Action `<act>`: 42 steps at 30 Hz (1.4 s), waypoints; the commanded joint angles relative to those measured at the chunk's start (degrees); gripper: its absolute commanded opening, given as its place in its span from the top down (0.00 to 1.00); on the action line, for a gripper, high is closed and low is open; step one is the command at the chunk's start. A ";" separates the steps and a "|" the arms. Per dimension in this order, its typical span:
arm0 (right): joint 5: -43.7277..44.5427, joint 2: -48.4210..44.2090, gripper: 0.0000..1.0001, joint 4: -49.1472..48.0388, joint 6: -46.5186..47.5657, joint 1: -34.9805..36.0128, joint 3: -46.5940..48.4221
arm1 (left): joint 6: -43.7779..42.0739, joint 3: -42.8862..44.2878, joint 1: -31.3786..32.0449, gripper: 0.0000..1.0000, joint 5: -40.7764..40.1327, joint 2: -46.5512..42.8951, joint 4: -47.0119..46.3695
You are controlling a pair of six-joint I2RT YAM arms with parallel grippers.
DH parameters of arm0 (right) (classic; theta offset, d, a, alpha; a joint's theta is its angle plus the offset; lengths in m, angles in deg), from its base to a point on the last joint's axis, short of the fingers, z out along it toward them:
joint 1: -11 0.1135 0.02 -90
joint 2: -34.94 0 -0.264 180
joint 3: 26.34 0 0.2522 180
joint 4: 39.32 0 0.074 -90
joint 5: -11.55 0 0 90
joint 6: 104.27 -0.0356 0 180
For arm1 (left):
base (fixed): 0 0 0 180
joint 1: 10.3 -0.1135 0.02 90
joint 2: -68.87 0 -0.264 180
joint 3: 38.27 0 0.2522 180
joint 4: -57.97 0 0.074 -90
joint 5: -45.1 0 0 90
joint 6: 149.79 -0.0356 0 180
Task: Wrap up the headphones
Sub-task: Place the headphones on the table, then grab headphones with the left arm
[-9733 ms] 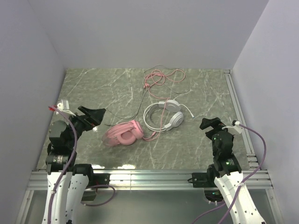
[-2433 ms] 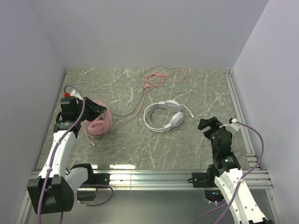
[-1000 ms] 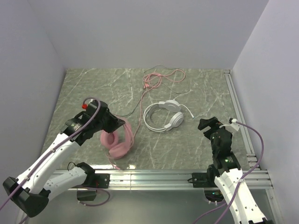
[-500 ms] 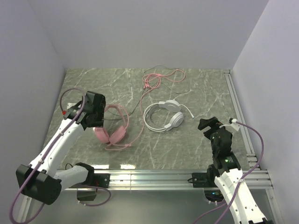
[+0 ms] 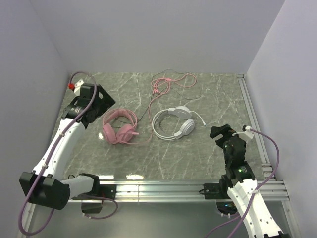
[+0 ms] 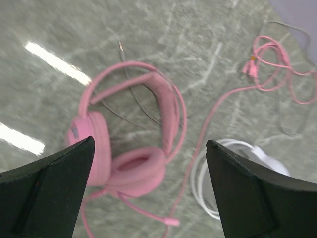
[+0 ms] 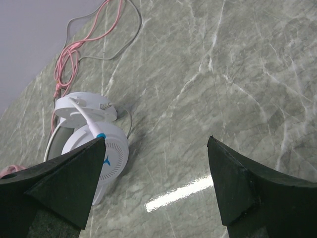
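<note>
While your left end effector (image 5: 101, 100) hovers wide open near the pink headset (image 5: 119, 127), flat on the desk (image 5: 208, 94) beside the white headset (image 5: 173, 124), and your right end effector (image 5: 223, 131) sits open, gather the pink cable (image 5: 166, 82) in even loops.

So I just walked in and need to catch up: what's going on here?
The left arm hangs over the pink headset, jaws open and empty; the headset lies on the table, its pink cable trailing loose to a tangle at the back. The white headset lies beside it, unheld. The right arm sits at the near right, jaws open and empty. Nothing is wrapped yet.
</note>
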 commanded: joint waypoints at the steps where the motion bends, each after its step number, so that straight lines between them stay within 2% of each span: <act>1: -0.48 0.21 0.10 -1.86 0.88 -0.20 1.35 | -10.89 1.95 -0.17 0.01 -5.92 3.44 -0.02; 3: -0.31 -0.23 0.10 -1.60 0.79 -0.12 1.35 | -8.34 -0.41 -0.43 0.01 -8.30 5.28 1.04; 7: -0.74 -0.67 0.10 -1.69 0.97 -0.12 1.00 | -7.98 -4.90 -1.57 0.01 -6.91 7.65 -0.71; 16: -0.48 -0.58 0.10 -1.42 0.88 -0.20 1.26 | -3.24 -5.70 -1.49 0.03 -7.79 14.07 3.33; 20: -0.66 -0.41 0.10 -1.68 0.88 -0.20 1.17 | 0.89 -5.26 -1.05 0.17 -6.29 18.81 5.87; 24: -0.66 -0.23 0.10 -1.60 0.88 -0.12 1.17 | 3.80 -7.80 -0.26 0.21 -5.94 18.75 4.57; 25: -0.57 -0.32 0.10 -1.68 0.97 -0.12 1.26 | 4.06 -8.85 -0.34 0.24 -4.20 18.13 3.78; 28: -0.66 -0.32 0.10 -1.95 0.88 -0.12 1.08 | 5.73 -12.72 -0.34 0.40 0.54 15.58 0.62; 32: -0.57 0.03 0.10 -1.77 0.79 -0.20 1.26 | 9.84 -18.08 -0.26 0.97 5.48 12.06 -1.33; 34: -0.57 0.03 0.10 -1.77 0.97 -0.20 1.26 | 15.53 -19.40 0.35 0.96 5.41 8.82 -0.11; 36: -0.66 -0.14 0.10 -1.69 0.88 -0.12 1.17 | 22.31 -21.60 0.53 0.91 3.21 4.44 2.09; 37: -0.57 -0.23 0.10 -1.77 0.79 -0.20 1.26 | 26.17 -22.48 0.80 0.91 2.77 2.76 3.23; 38: -0.57 -0.32 0.10 -1.77 0.88 -0.12 1.17 | 33.08 -24.49 1.15 0.99 2.85 1.17 4.46; 40: -0.66 -0.32 0.10 -1.86 0.88 -0.12 1.17 | 39.71 -26.52 2.81 0.98 3.29 -3.31 4.74; 41: -0.66 -0.23 0.10 -1.77 0.88 -0.20 1.26 | 44.97 -28.53 3.69 0.97 3.64 -4.72 2.82; 42: -0.66 -0.14 0.10 -1.77 0.88 -0.20 1.26 | 46.59 -29.68 4.57 0.96 5.38 -6.21 0.72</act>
